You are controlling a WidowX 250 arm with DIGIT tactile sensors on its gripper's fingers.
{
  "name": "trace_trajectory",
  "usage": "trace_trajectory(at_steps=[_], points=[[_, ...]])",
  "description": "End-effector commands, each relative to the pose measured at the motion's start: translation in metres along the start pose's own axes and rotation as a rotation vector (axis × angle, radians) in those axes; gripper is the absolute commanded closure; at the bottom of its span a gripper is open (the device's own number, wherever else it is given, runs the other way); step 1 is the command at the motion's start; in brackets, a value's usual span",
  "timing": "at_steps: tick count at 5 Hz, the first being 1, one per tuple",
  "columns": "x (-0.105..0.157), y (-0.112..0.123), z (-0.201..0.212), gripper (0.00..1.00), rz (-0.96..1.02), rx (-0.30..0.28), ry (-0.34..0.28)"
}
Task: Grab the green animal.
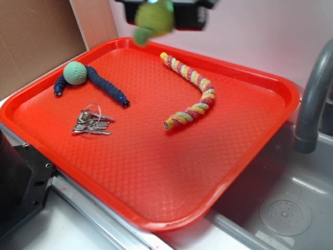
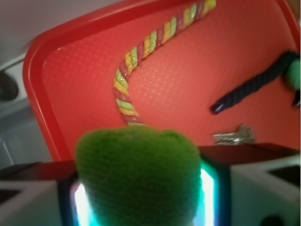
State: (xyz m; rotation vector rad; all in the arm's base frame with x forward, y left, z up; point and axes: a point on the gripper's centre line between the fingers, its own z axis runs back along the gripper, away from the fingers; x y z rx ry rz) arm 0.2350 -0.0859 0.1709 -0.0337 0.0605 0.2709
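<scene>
Although the green animal [image 1: 152, 20] is already held high at the top centre of the exterior view, clear of the red tray [image 1: 250, 172], the hold could be lost. The gripper [image 1: 165, 14] is seen closed on the toy, which fills the lower centre of the wrist view [image 2: 138, 181] between the lit pads. Because the plush is soft and shaggy, a slip is judged possible if the squeeze is shallow or the arm jolts. Below, the twisted rope [image 1: 191, 94] lies mid-tray, the teal ball on its dark blue rope [image 1: 76, 73] at upper left, keys [image 1: 92, 123] beside it. A grey faucet [image 1: 312, 99] is seen at right; nothing blocks the lift.
</scene>
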Motion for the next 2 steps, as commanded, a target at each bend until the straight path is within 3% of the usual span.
trace_trajectory(at_steps=[1,2], points=[[-0.0115,0.0438,0.023,1.0,-0.113,-0.074,-0.114],[-0.0141,0.0522,0.0151,1.0,-0.092,-0.076,-0.1]])
